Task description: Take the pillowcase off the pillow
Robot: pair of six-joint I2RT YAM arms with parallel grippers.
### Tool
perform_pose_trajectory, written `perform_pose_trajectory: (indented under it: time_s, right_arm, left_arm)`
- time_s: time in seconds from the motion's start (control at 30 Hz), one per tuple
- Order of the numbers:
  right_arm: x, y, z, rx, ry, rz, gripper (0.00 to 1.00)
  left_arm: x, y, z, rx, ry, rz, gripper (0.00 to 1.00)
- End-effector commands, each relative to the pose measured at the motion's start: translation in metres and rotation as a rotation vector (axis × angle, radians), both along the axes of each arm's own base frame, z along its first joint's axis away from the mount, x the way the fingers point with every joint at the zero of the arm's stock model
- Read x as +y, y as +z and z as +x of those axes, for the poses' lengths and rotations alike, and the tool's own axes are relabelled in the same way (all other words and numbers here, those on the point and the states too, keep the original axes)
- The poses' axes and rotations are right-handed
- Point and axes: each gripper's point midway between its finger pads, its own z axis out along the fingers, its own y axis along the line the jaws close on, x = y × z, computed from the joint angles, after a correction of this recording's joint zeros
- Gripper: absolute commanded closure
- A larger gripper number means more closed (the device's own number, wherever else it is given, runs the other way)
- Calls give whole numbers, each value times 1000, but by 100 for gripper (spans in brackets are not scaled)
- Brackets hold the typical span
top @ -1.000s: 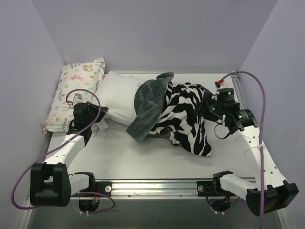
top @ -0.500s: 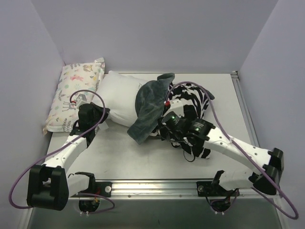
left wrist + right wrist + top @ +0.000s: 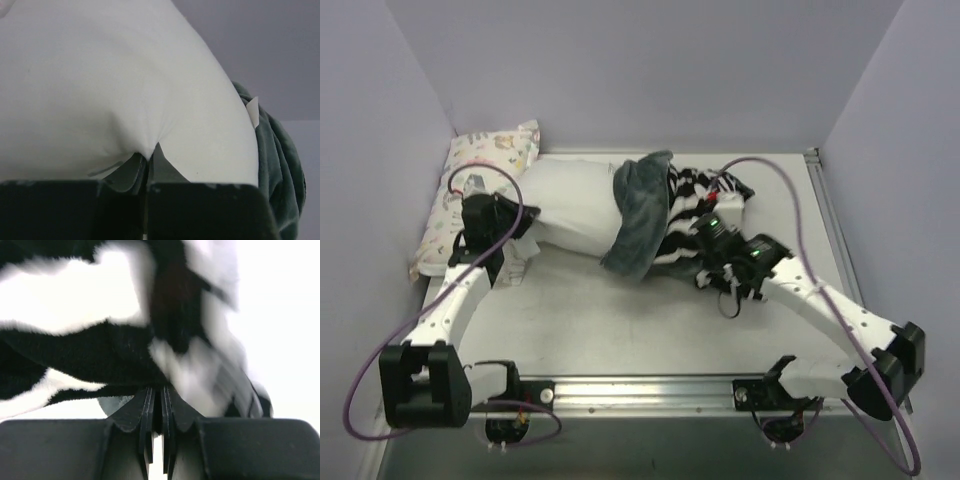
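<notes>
At the wrists, as overhead, left end effector (image 3: 146,165) pinches pillow (image 3: 100,75), right end effector (image 3: 157,392) pinches pillowcase (image 3: 75,355).

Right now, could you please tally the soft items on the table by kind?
Pillows: 2 (plain white soft pillow; pastel animal-print pillow)
Pillowcases: 1 (dark grey-green plush pillowcase with a zebra-striped other face, partly over the white pillow)
Total: 3
</notes>
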Motion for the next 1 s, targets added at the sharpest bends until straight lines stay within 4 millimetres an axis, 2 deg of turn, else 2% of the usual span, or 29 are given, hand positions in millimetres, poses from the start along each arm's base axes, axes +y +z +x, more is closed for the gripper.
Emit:
perform_pose_trajectory:
  time_s: [0.0,0.03,0.1,0.13,0.2,0.23,0.27,0.33,0.47,0.5,0.57,0.6,0.63,0.67,0.7,0.73,0.77,0.8,0.83,0.87,0.9,0.93,0.97]
  right_arm:
    - [-95,35,-12,-66,-201,2,100]
    - [-121,39,-10,-75,-293,23,100]
    - [-140,45,-15,-87,-345,83,100]
    - [-158,49,-17,-97,-416,134,100]
    - [-174,53,-17,-118,-470,171,100]
    - [-172,56,-18,-119,-463,226,100]
    - [-189,58,-18,-134,-528,249,100]
    - [-196,63,-16,-155,-562,287,100]
    - [-195,77,-5,-204,-587,445,100]
    - [-205,86,-3,-229,-615,466,100]
    - [-194,90,3,-209,-560,518,100]
    - [-171,92,8,-188,-470,578,100]
    - [-160,93,11,-182,-426,588,100]
    - [-147,91,12,-167,-367,569,100]
    - [-144,87,11,-157,-358,508,100]
    - [-113,80,8,-108,-251,479,98]
    - [-103,74,5,-87,-215,451,97]
    - [-93,66,1,-68,-179,418,96]
    - [-63,55,-12,-25,-72,401,88]
    - [-55,48,-17,-23,-46,378,82]
    - [-42,45,-23,-22,3,369,75]
    - [-39,41,-28,-34,9,340,52]
    - [-25,33,-40,-16,70,320,42]
  left_arm:
    - [60,63,33,-161,163,15,100]
    - [63,73,38,-171,167,14,100]
    - [68,66,47,-148,175,3,100]
    - [70,68,49,-149,180,-1,100]
    - [75,63,52,-134,188,-1,100]
    - [77,59,52,-122,190,1,100]
    - [78,56,52,-116,191,2,100]
    - [81,52,50,-104,189,16,100]
    - [83,45,50,-79,174,33,100]
    - [83,45,50,-78,161,33,100]
    - [75,41,49,-69,111,44,100]
    - [70,38,49,-68,82,43,100]
    - [55,38,48,-67,17,35,100]
    - [46,34,47,-61,-20,28,100]
    - [36,33,46,-59,-61,24,100]
    - [26,32,42,-48,-109,35,100]
    - [11,39,38,-68,-148,51,83]
    - [6,35,31,-41,-159,61,64]
    - [5,42,21,-46,-147,94,50]
    - [-2,47,14,-48,-154,113,35]
    - [-3,54,8,-58,-144,130,32]
    - [-6,57,-1,-52,-140,160,31]
    - [-13,83,-15,-115,-142,181,29]
